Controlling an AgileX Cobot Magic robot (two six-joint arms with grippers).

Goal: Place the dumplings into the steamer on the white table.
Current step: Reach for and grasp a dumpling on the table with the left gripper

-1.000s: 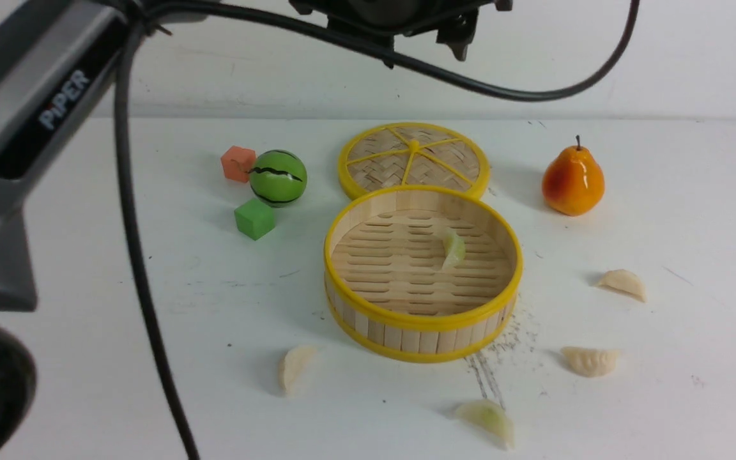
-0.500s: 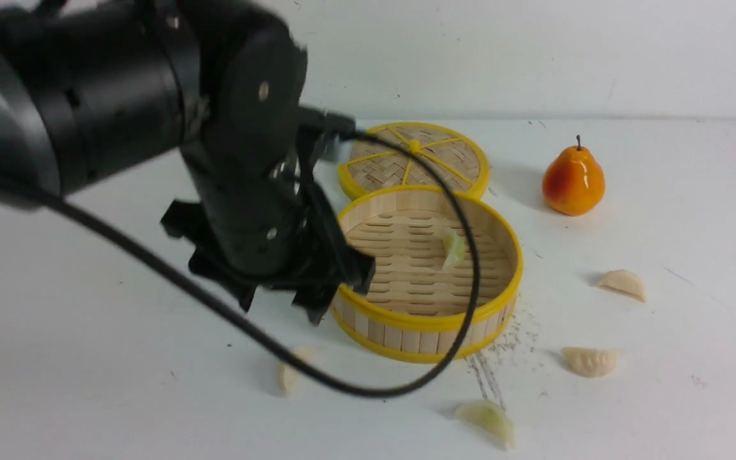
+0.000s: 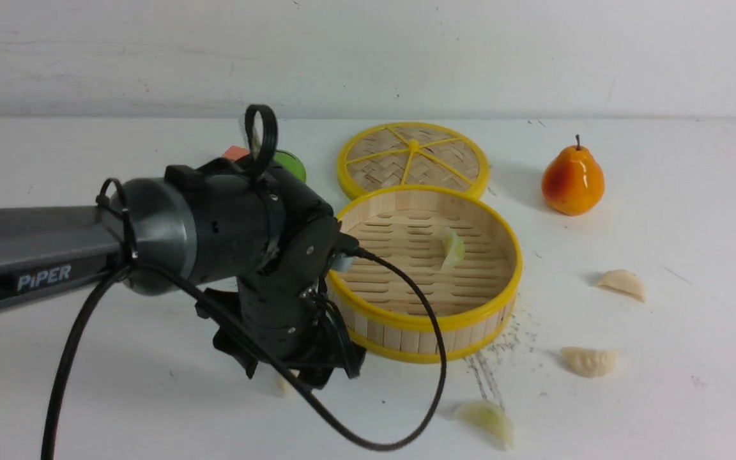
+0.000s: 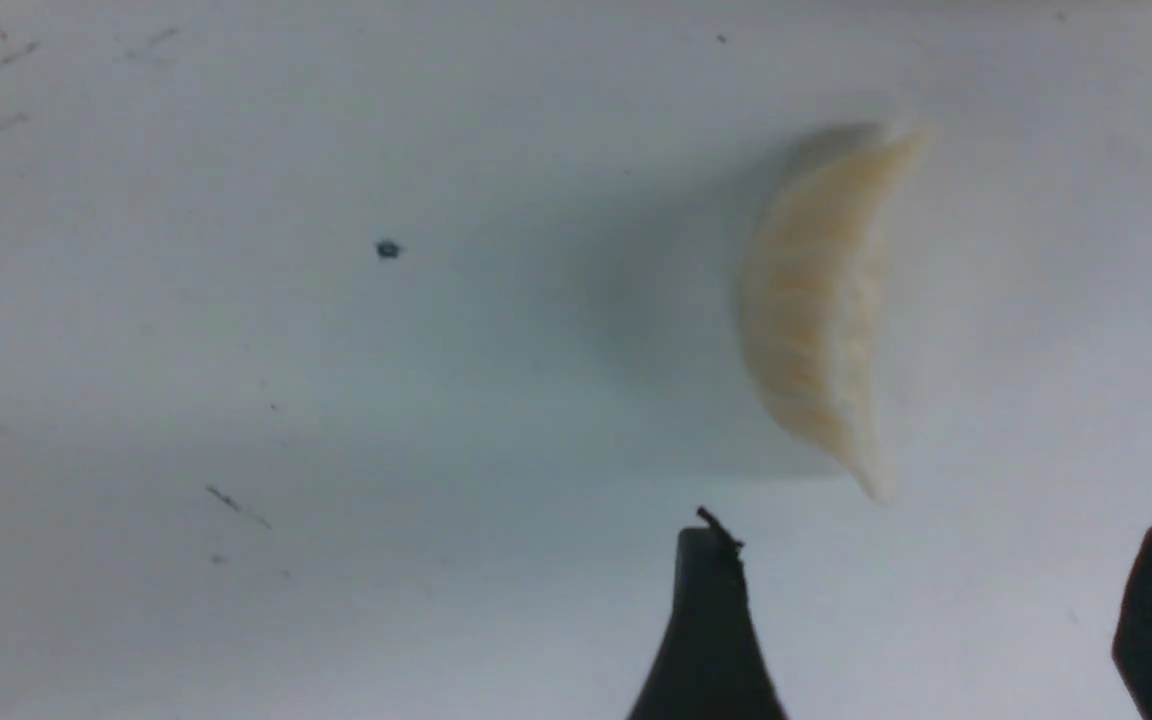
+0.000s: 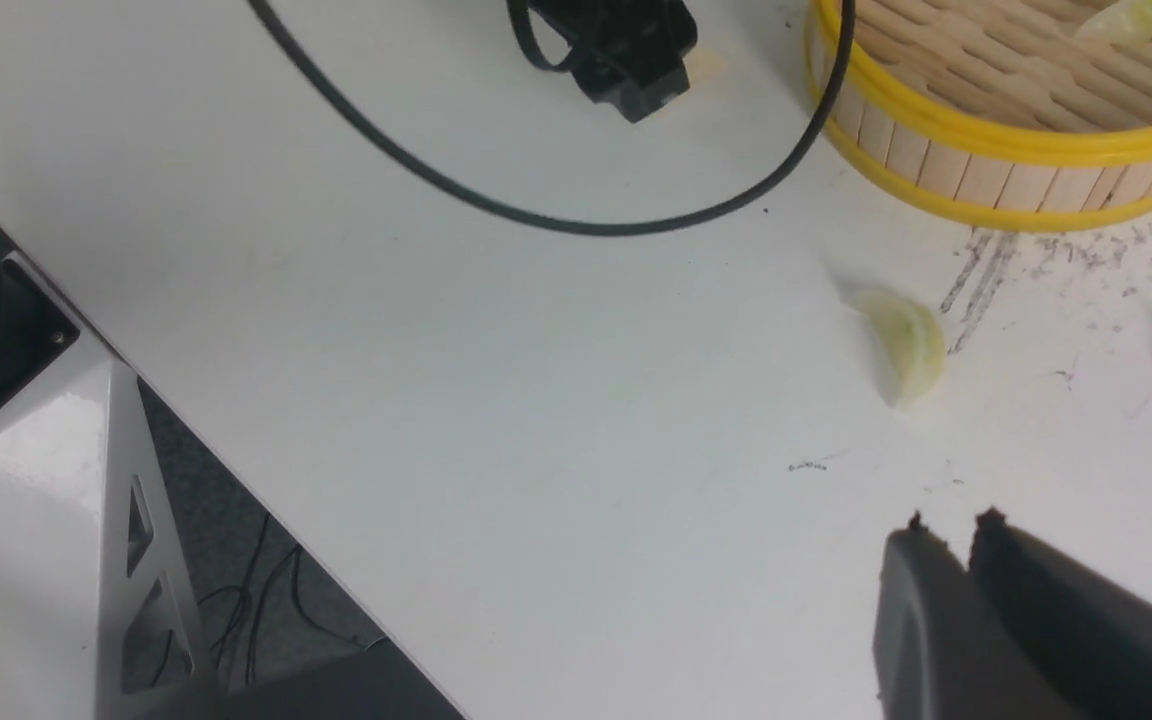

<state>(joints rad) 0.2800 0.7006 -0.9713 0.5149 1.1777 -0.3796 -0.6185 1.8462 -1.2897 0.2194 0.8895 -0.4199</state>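
The steamer (image 3: pixel 423 322) stands mid-table on the white table (image 3: pixel 662 396) with one greenish dumpling (image 3: pixel 452 248) on its slatted floor. My left gripper (image 3: pixel 298 377) hangs open, low over a cream dumpling (image 4: pixel 821 310) just front-left of the steamer; that dumpling lies ahead of the fingertips (image 4: pixel 708 600), not between them. Two cream dumplings (image 3: pixel 623 283) (image 3: pixel 590 361) and a greenish dumpling (image 3: pixel 488 420) lie on the table to the right and front. My right gripper (image 5: pixel 951 525) is shut and empty, short of the greenish dumpling (image 5: pixel 906 340).
The woven lid (image 3: pixel 414 160) lies behind the steamer and a pear (image 3: pixel 572 182) stands at the back right. A green ball (image 3: pixel 292 165) and an orange cube (image 3: pixel 235 152) peek out behind the left arm. The arm's black cable (image 3: pixel 406 409) loops before the steamer. The table's near edge (image 5: pixel 266 500) shows.
The left arm has swung down from high above the table to just over the cream dumpling front-left of the steamer, its jaws still wide. The dumplings and the steamer have not moved.
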